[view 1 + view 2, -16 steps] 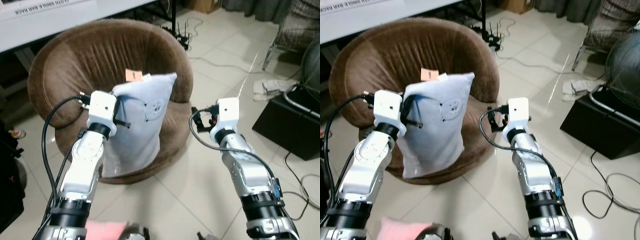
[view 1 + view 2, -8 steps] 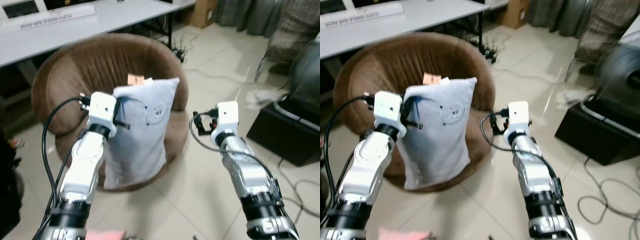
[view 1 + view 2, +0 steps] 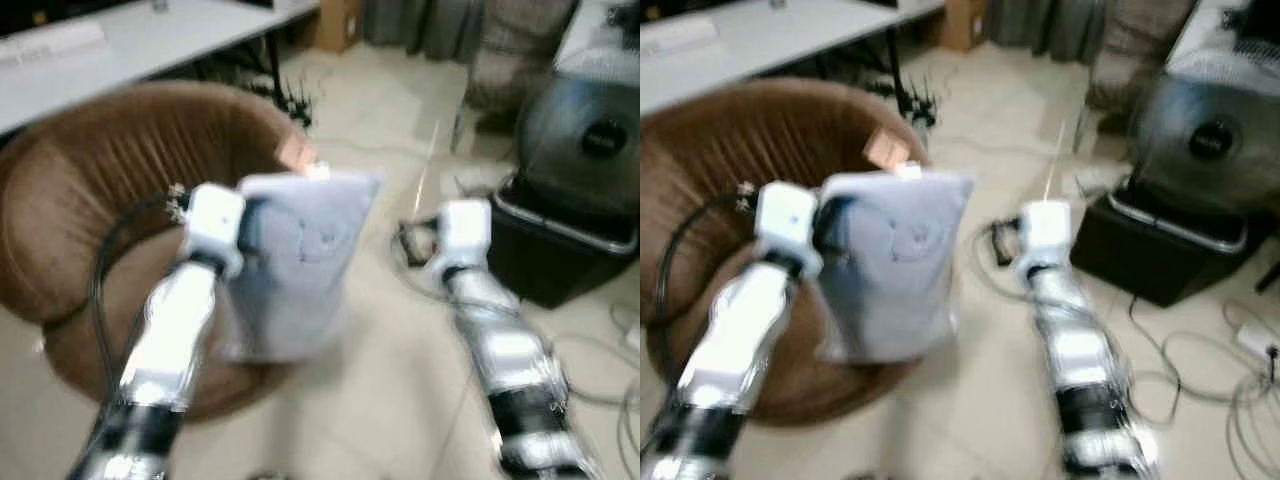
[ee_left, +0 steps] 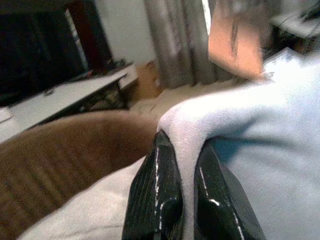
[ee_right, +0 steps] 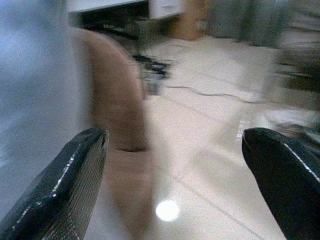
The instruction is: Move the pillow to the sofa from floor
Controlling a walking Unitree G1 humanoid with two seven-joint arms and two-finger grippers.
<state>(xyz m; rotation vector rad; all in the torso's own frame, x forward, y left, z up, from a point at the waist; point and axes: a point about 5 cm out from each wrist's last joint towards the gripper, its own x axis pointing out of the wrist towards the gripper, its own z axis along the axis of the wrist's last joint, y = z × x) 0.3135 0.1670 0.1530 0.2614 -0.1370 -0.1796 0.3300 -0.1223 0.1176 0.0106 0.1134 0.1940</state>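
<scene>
The round brown sofa (image 3: 90,230) is the biggest thing, and a white table (image 3: 120,45) stands behind it. The pillow (image 3: 300,265) is pale blue-grey with an orange tag on its top. It hangs upright, long side vertical, over the sofa's front right edge. The left gripper (image 4: 182,197) pinches a fold of the pillow's upper edge. The right gripper (image 5: 175,180), beside the pillow and away from the sofa, has its fingers wide apart.

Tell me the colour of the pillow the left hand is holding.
Pale blue-grey. The pillow shows best in the left wrist view, pinched in the left hand.
</scene>
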